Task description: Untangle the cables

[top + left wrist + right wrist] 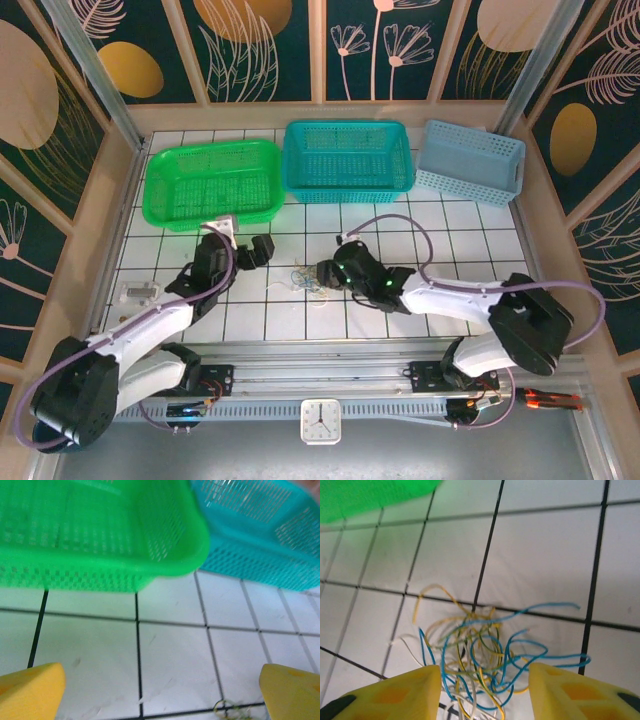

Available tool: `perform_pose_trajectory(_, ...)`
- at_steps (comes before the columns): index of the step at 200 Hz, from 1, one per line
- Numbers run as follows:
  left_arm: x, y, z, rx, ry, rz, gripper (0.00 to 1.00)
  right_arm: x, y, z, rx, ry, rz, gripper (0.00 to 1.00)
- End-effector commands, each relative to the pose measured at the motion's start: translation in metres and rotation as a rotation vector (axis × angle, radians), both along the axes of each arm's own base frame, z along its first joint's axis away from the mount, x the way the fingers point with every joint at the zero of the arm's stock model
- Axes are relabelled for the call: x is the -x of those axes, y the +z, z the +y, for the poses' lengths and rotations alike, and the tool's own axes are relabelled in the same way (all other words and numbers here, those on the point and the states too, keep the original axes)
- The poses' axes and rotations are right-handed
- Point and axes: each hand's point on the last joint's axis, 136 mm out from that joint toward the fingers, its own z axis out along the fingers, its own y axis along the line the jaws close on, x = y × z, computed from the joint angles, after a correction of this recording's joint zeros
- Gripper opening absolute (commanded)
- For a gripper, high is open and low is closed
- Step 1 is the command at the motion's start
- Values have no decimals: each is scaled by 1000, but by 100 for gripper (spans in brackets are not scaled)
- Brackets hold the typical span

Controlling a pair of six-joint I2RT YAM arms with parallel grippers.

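The cables (485, 650) lie in a loose tangle of blue, yellow and white strands on the gridded white table (545, 555). My right gripper (485, 675) is low over them, its yellow fingers (405, 690) standing apart on either side of the tangle, with strands filling the gap. From above, the tangle (303, 281) sits mid-table just left of the right gripper (325, 272). My left gripper (262, 250) hovers left of it, wide open with nothing inside. In the left wrist view the left gripper (162, 680) faces bare tiles, and a bit of cable (227, 709) shows at the bottom edge.
Three baskets line the far edge: green (212, 182), teal (347, 160) and light blue (470, 160). The green basket (95, 540) is close ahead of the left gripper. A small clear object (137, 292) lies at the table's left side.
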Motion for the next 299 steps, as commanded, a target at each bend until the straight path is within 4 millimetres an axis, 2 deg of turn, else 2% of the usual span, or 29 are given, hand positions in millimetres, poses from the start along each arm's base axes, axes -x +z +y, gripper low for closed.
perform_pose_trajectory(1, -2, -4, 1, -39, 16, 21, 99, 1, -4, 11, 22, -15, 8, 41)
perform_pose_trajectory(36, -5, 5, -3, 20, 16, -24, 99, 9, -22, 12, 46, -18, 49, 35)
perform_pose_trajectory(58, -6, 9, -7, 35, 2, -31, 99, 12, -24, 14, 26, -12, 62, 33)
perform_pose_trajectory(87, -6, 7, -10, 48, -7, -26, 99, 11, -22, 22, -5, -2, 61, 28)
perform_pose_trajectory(121, -5, 7, -14, 69, -22, -22, 99, 2, -18, 38, -26, 11, 49, 18)
perform_pose_trajectory(164, -3, 13, -24, 91, -83, -38, 99, -15, -5, 56, -95, 15, 19, 14)
perform_pose_trajectory(189, -1, 14, -31, 113, -115, -28, 99, -16, 5, 51, -112, 7, 2, 21)
perform_pose_trajectory(238, 7, 2, -41, 167, -150, 50, 95, -19, 26, 19, -116, -58, -45, 41)
perform_pose_trajectory(272, 11, -5, -46, 172, -157, 87, 92, -20, 27, 2, -93, -76, -49, 60)
perform_pose_trajectory(299, 8, -12, -52, 109, -191, 123, 82, -22, 22, -8, -74, -86, -40, 67)
